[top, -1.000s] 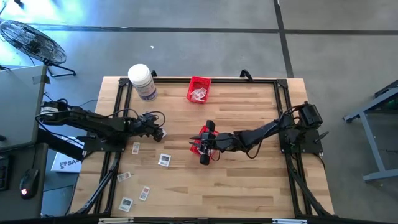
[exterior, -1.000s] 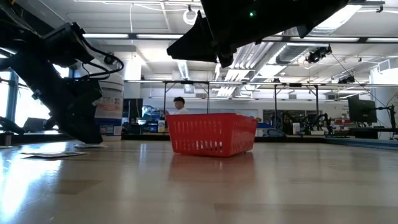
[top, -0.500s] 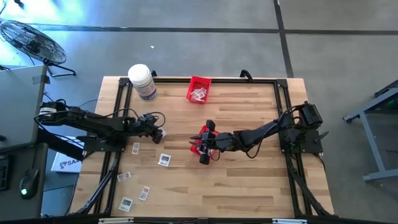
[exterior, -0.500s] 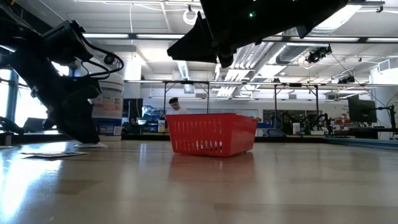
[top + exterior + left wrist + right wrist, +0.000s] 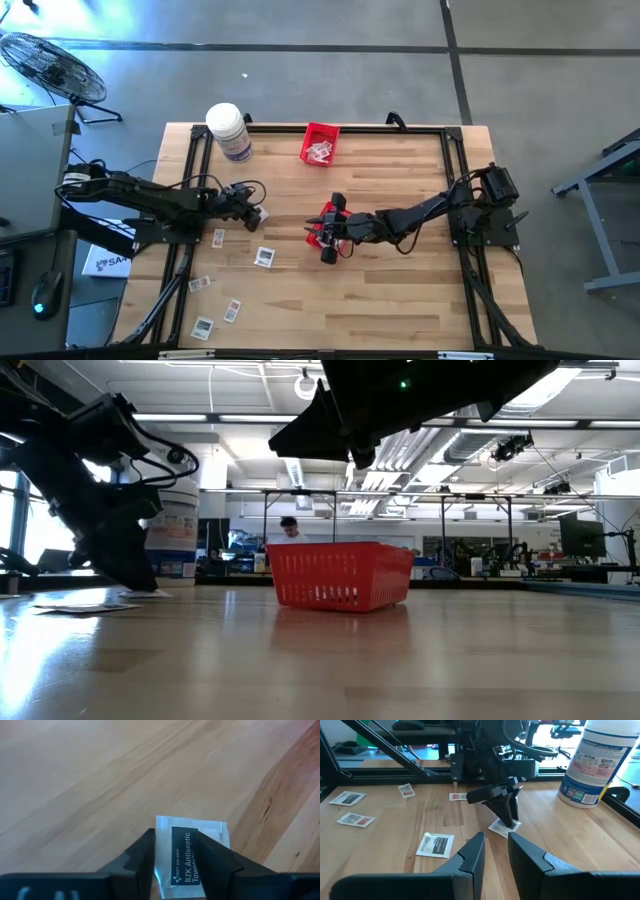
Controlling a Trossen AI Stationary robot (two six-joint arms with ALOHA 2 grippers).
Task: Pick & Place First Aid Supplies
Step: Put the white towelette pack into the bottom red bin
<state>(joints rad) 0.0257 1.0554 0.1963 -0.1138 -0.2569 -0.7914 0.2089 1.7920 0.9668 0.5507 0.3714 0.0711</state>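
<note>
Several first aid supplies, small white packets [image 5: 264, 257], lie flat on the table's left half. My left gripper [image 5: 174, 842] points steeply down at one printed packet [image 5: 192, 851], open, with one finger at the packet's edge and the other over its face. From the right wrist view the same gripper [image 5: 506, 820] stands tip-down on that packet [image 5: 500, 827]. My right gripper [image 5: 496, 847] hangs mostly shut and empty above a red basket [image 5: 318, 222] at mid-table. That basket [image 5: 340, 575] stands on its base. My left gripper comes at the packet from above on a slant, its fingertips [image 5: 145, 842] straddling the packet's printed strip [image 5: 182, 855]. The packet lies flat on the wood. Whether the fingers touch it, I cannot tell.
A big white jar [image 5: 229, 130] stands at the far left corner. A second red basket [image 5: 320, 143] holding packets sits at the far edge. More packets [image 5: 203, 327] lie near the near left corner. Black frame rails [image 5: 452, 170] border the table.
My left gripper has tipped a little over the packet while staying in place. The packet has not moved. My right arm has kept still.
</note>
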